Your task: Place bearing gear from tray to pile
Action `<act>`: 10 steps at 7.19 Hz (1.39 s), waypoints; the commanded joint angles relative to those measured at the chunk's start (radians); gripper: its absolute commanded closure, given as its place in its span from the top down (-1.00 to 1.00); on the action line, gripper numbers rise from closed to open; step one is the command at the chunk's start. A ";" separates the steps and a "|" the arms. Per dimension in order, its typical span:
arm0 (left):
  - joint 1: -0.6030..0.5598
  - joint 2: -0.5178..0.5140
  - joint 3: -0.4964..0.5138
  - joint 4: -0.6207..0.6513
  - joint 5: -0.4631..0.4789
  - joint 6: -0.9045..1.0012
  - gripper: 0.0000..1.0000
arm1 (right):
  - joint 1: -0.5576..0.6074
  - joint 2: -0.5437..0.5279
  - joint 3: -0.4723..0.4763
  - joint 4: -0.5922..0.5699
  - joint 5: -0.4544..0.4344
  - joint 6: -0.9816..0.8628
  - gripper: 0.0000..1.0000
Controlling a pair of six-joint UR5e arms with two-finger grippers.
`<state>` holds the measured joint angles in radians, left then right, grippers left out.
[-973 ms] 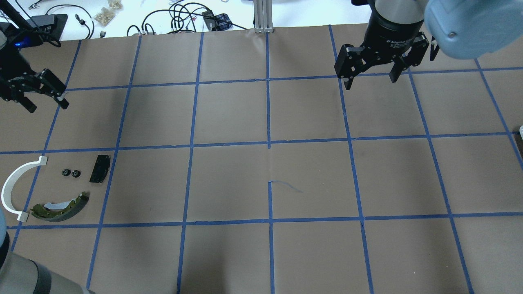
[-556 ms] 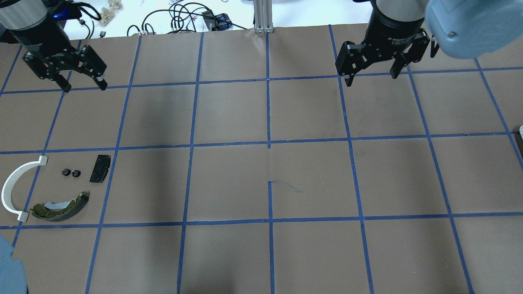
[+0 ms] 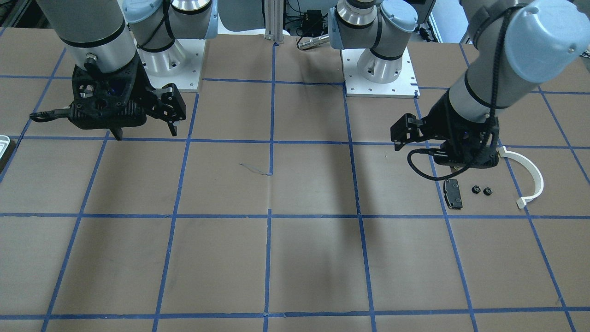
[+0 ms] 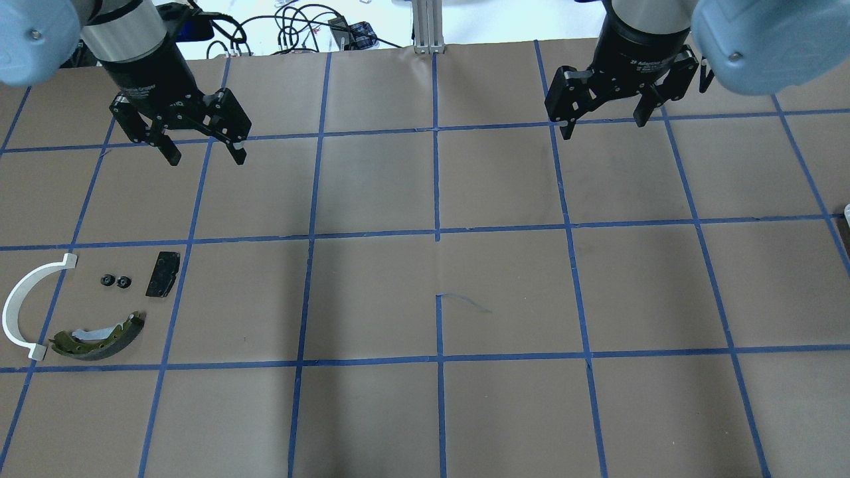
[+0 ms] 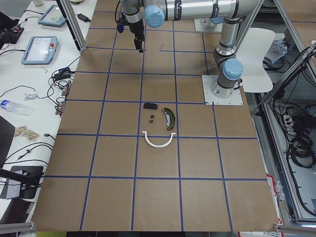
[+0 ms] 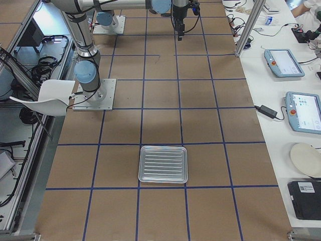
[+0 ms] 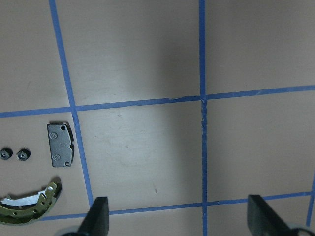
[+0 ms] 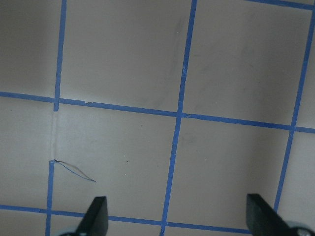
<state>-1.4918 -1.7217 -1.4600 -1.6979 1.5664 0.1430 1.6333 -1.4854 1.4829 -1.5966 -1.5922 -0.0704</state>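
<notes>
Left gripper (image 4: pixel 207 159) has swung across, jaws apart, well clear of the black pad (image 4: pixel 163 273), two tiny round black bearing gears (image 4: pixel 121 282) just beside it.

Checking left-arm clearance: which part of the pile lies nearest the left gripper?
The small black rectangular pad. It lies on the side facing the left gripper; the black gears, white plastic arc and olive brake shoe lie farther off.

place: robotics lab | evidence: teach pendants (image 6: pixel 284 62), loose cables (image 4: pixel 295 30), blue-taped grid table (image 4: pixel 505 292)
</notes>
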 commanded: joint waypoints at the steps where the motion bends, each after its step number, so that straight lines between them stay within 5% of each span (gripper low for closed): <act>1: -0.071 0.066 -0.057 0.007 -0.005 -0.080 1.00 | -0.001 -0.004 -0.009 0.007 -0.003 -0.002 1.00; 10: -0.070 0.212 -0.204 0.100 0.011 -0.068 1.00 | -0.032 -0.056 0.000 0.055 0.000 0.000 1.00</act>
<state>-1.5642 -1.5240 -1.6579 -1.5927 1.5741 0.0750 1.6109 -1.5410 1.4833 -1.5389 -1.5935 -0.0679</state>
